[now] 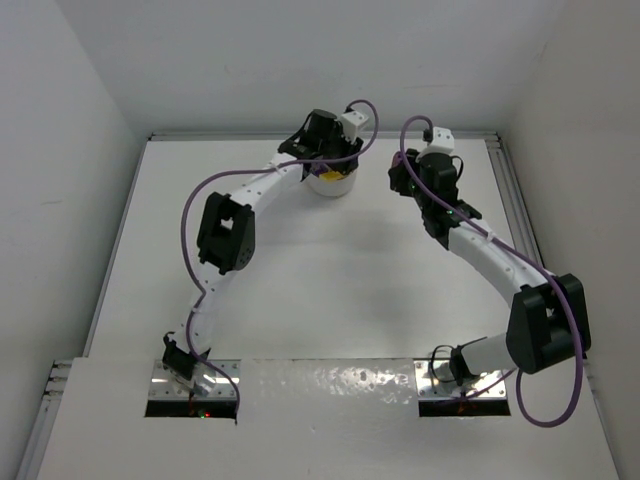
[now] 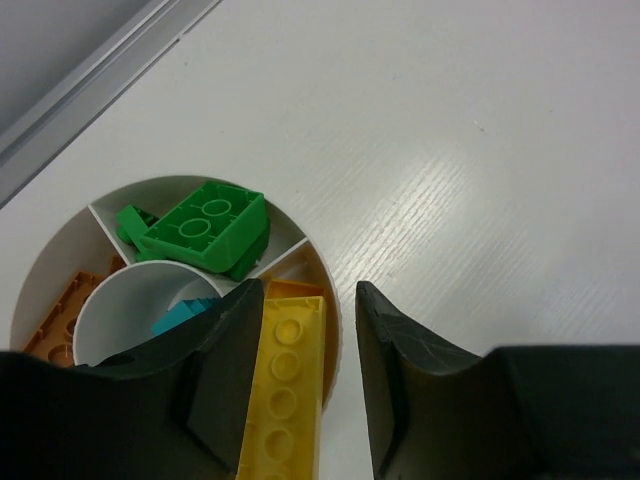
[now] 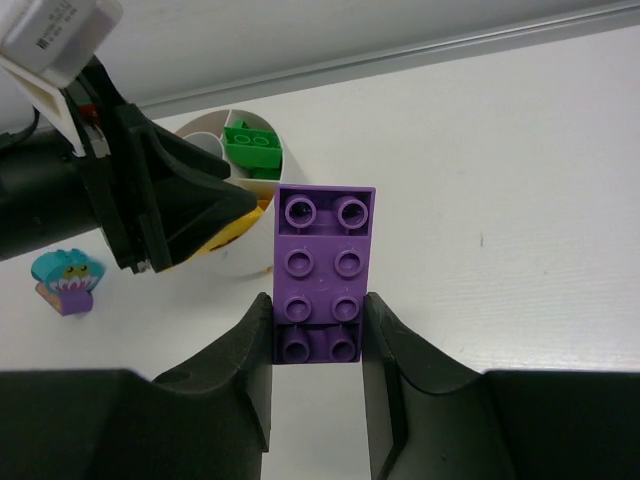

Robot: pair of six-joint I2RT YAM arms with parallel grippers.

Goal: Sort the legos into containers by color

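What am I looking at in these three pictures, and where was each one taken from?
A robot's left arm and right arm are bolted at the near edge of a white table. One picture looks down from above. The other two come from a camera on each wrist, so the dark shapes at the bottom are that arm's own fingers. The left arm's fingers stand apart over a round white dish. Its sections hold a green brick, an orange brick, a yellow brick and, in the middle well, a teal piece. The right arm's fingers grip a purple brick. A small teal and purple toy stands on the table near the dish.
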